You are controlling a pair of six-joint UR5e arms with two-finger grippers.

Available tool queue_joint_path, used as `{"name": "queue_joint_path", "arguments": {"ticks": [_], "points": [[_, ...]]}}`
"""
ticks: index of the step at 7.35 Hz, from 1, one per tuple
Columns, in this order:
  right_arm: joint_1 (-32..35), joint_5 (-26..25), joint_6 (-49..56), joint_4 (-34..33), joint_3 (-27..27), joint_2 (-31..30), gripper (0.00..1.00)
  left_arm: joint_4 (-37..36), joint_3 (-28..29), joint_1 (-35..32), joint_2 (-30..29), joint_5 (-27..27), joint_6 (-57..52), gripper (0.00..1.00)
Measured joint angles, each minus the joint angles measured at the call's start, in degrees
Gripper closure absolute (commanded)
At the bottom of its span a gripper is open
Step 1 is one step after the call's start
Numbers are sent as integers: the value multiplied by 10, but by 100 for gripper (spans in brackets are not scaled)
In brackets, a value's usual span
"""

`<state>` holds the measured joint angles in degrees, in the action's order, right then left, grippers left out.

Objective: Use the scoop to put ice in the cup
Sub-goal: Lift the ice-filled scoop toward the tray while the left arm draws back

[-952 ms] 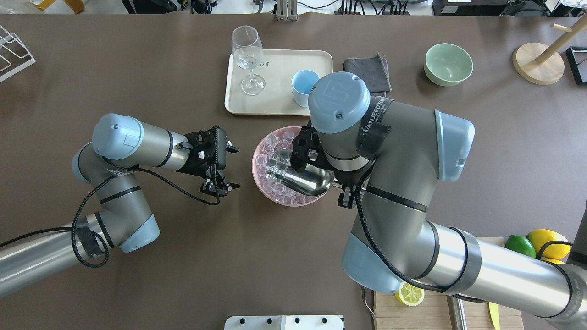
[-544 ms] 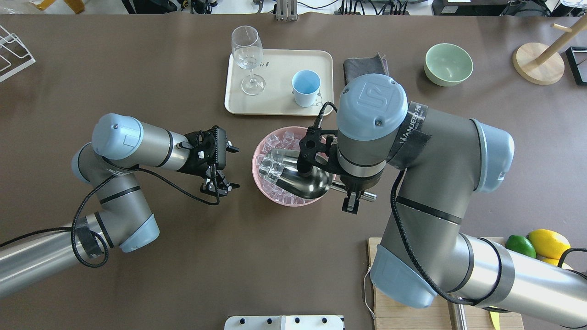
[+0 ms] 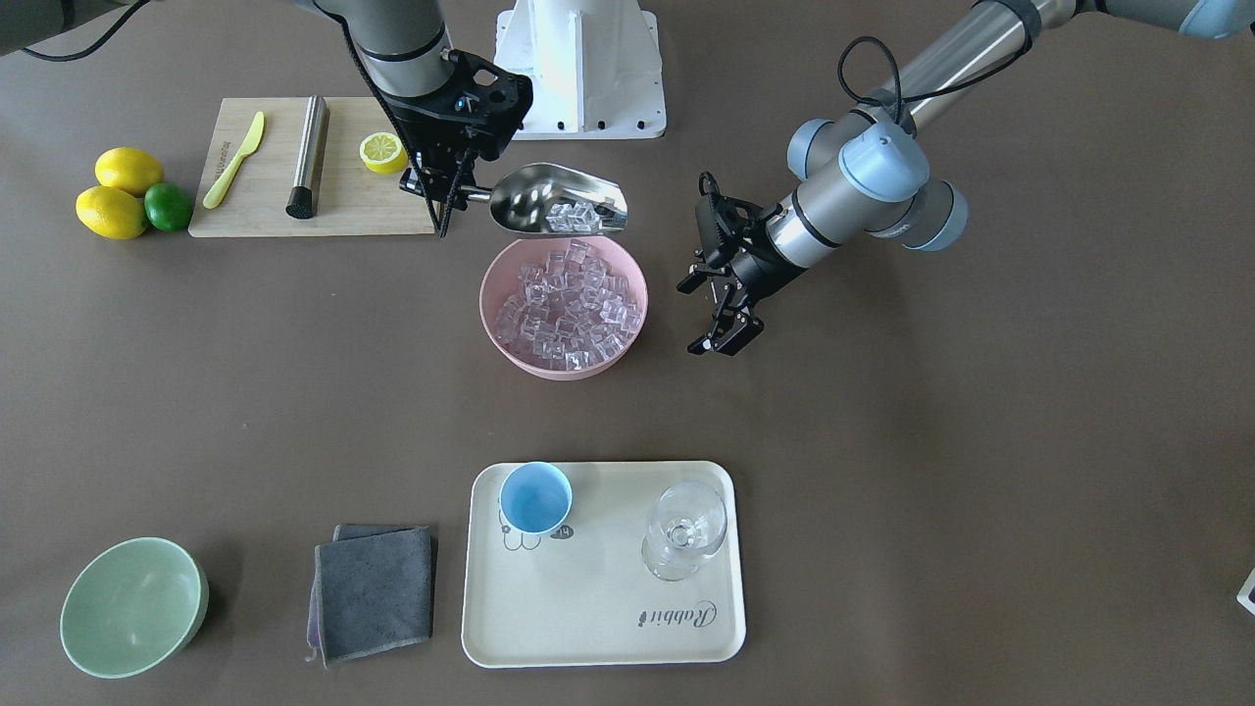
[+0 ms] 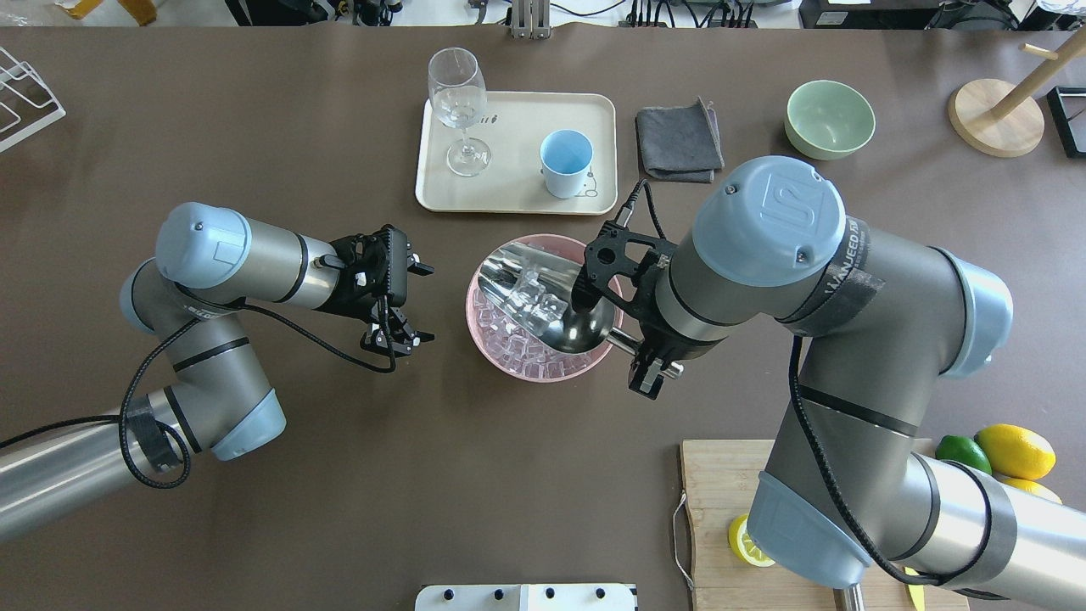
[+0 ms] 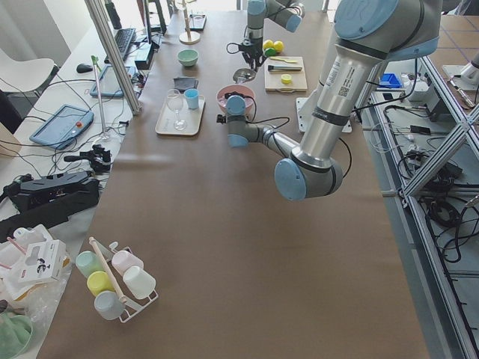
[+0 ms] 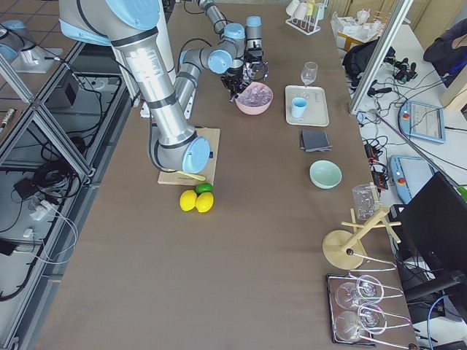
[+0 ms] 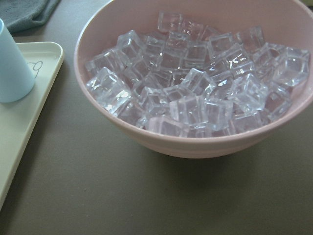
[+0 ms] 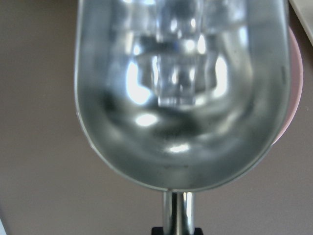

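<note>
My right gripper [image 3: 446,196] is shut on the rod handle of the steel scoop [image 3: 559,201], held level above the pink bowl [image 3: 510,348]. Several ice cubes [image 3: 574,216] lie in the scoop's trough, which also shows in the overhead view [image 4: 543,297] and the right wrist view [image 8: 181,98]. The bowl is full of ice [image 7: 195,88]. The light-blue cup [image 4: 566,161] stands empty on the cream tray [image 4: 517,199], beyond the bowl. My left gripper [image 4: 424,304] is open and empty, just left of the bowl.
A wine glass [image 4: 458,106] stands on the tray's left side. A grey cloth [image 4: 679,140] and a pale-green bowl [image 4: 829,119] lie to the right. A cutting board [image 3: 294,167] with a lemon half, a knife and a steel cylinder lies near my right arm.
The right arm has raised the scoop out of the bowl with ice in it, and its elbow has swung right. The left arm has shifted slightly left.
</note>
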<state>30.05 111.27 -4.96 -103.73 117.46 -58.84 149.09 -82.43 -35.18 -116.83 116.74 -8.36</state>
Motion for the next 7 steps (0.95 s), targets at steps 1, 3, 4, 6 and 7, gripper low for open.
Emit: {"name": "queue_joint_path", "arguments": {"ticks": [1, 3, 4, 6, 7], "points": [[1, -8, -19, 52, 3, -18, 100, 0, -6, -8, 8, 2, 0, 2], [6, -16, -46, 113, 3, -37, 100, 0, -24, -33, 35, 25, -1, 2], [7, -17, -57, 135, 1, -47, 100, -1, -30, -55, 53, 50, -1, 2], [9, -17, -65, 149, -1, -54, 100, -3, -62, -122, 116, 91, -2, 2], [16, -11, -82, 149, 0, -56, 100, -4, -82, -161, 159, 100, -2, 2]]}}
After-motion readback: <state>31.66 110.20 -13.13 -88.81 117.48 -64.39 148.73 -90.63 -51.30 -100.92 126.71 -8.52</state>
